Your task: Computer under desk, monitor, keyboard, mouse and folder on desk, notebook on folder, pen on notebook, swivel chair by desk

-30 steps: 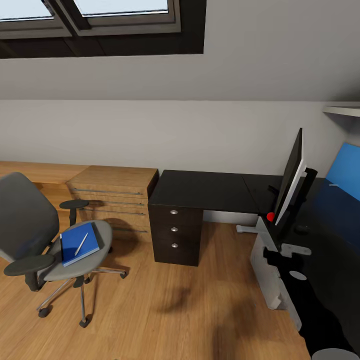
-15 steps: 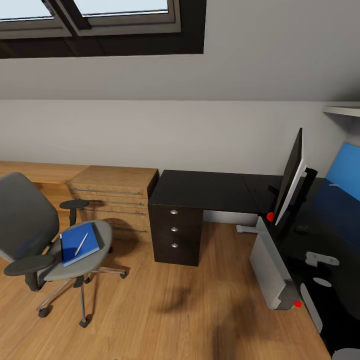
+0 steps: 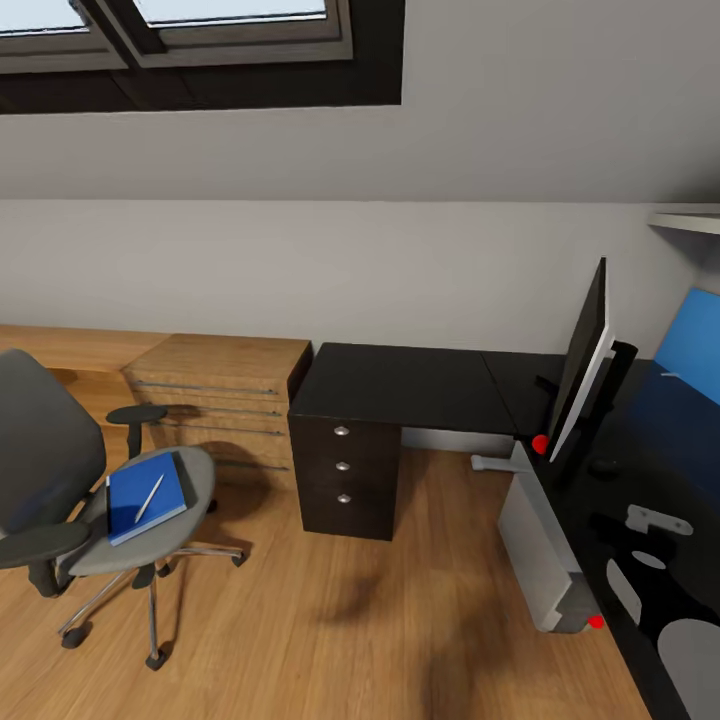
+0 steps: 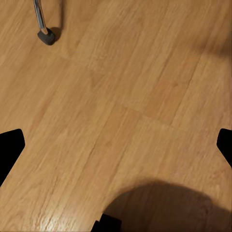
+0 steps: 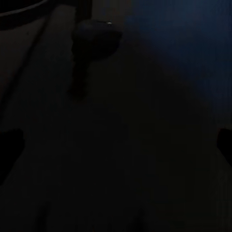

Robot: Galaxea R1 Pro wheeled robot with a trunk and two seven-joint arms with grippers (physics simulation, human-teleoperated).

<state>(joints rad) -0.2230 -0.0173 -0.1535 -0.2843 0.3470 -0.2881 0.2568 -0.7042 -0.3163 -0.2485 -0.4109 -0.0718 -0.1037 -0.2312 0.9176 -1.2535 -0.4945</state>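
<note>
Folder pickup: which arm, which way

Left gripper [image 4: 116, 145]: fingertips at opposite margins of the wrist picture, spread wide, nothing between them. It points down at bare wood floor [image 4: 125, 96]. One chrome leg and caster [image 4: 46, 36] of the swivel chair [image 3: 45, 450] sit ahead of my fingertips, apart from them.

Right gripper [image 5: 116, 145]: fingertips likewise set far apart and empty, as well as the dark picture lets me read. It hangs over the glossy black desk [image 5: 145, 159]. A rounded dark shape lies ahead of it; I cannot tell whether that is the mouse.

Position of the work: the blue folder [image 3: 130, 505] lies flat on the chair seat with the pen [image 3: 150, 497] on top. The pen slants from near-left to far-right across the cover. A dark strip along the folder's right edge may be the notebook [image 3: 183, 478]; too thin to say. The computer [image 3: 540, 560] stands under the desk edge and the monitor [image 3: 585, 360] is upright on the desk.

Judgement: the chair is on my left side and the desk on my right, well apart. The left gripper is the nearer one to the folder, which sits above the caster it sees and farther to my left. The folder goes toward my right side.
</note>
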